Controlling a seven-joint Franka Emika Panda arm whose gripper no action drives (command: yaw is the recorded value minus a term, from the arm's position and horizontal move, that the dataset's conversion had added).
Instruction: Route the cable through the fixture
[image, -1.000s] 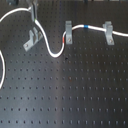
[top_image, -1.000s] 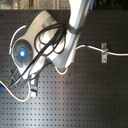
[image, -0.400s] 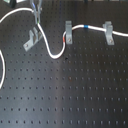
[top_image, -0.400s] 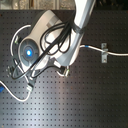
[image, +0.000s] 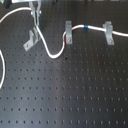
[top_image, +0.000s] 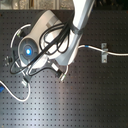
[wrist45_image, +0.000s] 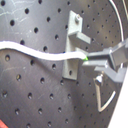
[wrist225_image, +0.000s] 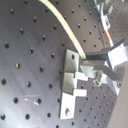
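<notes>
Black perforated worktop (image: 75, 95) carries the fixture (image: 30, 41). Just above it, the jaws pinch the cable (image: 50, 51), which runs on through two upright clips (image: 67, 31) beyond the fixture.

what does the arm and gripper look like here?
White, rounded arm with a wide white head. Black cables loop across it, and a round light glows blue on the side. The fingers are grey, angular metal. No markings legible.
</notes>
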